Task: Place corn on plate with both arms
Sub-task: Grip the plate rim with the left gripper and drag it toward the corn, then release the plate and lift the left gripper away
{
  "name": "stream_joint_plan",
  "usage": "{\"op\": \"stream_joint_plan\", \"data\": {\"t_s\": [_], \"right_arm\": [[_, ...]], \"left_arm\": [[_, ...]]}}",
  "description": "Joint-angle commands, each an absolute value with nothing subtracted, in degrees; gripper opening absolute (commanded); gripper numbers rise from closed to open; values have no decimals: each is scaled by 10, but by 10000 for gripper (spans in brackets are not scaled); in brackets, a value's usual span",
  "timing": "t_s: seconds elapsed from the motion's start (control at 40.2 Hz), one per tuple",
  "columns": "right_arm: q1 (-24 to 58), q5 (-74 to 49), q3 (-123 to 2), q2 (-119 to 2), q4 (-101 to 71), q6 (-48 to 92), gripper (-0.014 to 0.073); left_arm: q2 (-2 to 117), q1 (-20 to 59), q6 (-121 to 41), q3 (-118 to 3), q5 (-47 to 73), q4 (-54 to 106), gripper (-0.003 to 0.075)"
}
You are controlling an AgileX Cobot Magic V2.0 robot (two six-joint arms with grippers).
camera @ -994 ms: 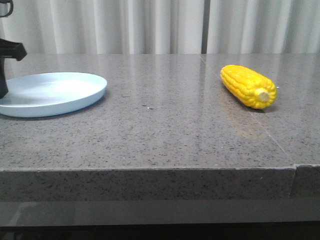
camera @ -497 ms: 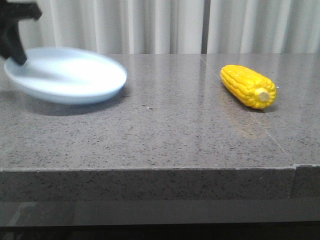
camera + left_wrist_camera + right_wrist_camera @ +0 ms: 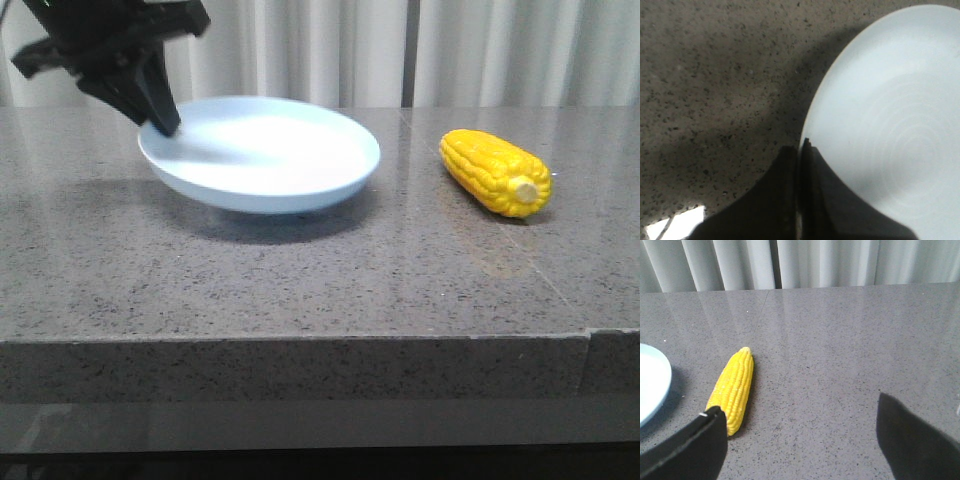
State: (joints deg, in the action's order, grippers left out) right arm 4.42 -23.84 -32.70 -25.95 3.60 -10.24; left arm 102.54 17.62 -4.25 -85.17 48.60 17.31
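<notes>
The pale blue plate [image 3: 270, 150] hangs tilted just above the table's middle, casting a shadow below it. My left gripper [image 3: 165, 125] is shut on the plate's left rim; in the left wrist view its fingers [image 3: 790, 200] pinch the rim of the plate [image 3: 890, 125]. The yellow corn [image 3: 495, 172] lies on the table at the right, cream stub end toward the front. In the right wrist view my right gripper [image 3: 797, 432] is open and empty above the table, with the corn [image 3: 734, 387] beside its one finger and the plate's edge [image 3: 652, 385] beyond.
A grey speckled stone table [image 3: 300, 280] with its front edge close to the camera. Pale curtains [image 3: 450, 50] hang behind the table. A seam [image 3: 590, 335] runs across the table's front right corner.
My left gripper has lifted the plate off the table at far left and carried it rightward to the table's middle. The corn has not moved.
</notes>
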Motion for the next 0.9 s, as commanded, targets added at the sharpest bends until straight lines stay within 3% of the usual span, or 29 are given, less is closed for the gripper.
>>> {"op": "stream_joint_plan", "data": {"t_s": [0.0,0.099,0.273,0.398,0.497,0.597,0.87], "right_arm": [[40,-196,-346,-264,37,-98,632],[40,-196,-346,-264,37,-98,632],[40,-196,-346,-264,37,-98,632],[40,-196,-346,-264,37,-98,632],[40,-196,-346,-264,37,-98,632],[40,-196,-346,-264,37,-98,632],[40,-196,-346,-264,37,-98,632]], "left_arm": [[1009,183,-41,-869,452,202,-19],[1016,183,-41,-869,455,203,20],[1019,182,-41,-869,458,203,266],[1005,176,-41,-869,457,183,374],[973,171,-41,-869,457,152,356],[933,160,-32,-869,465,122,291],[833,124,48,-843,499,-28,-22]]}}
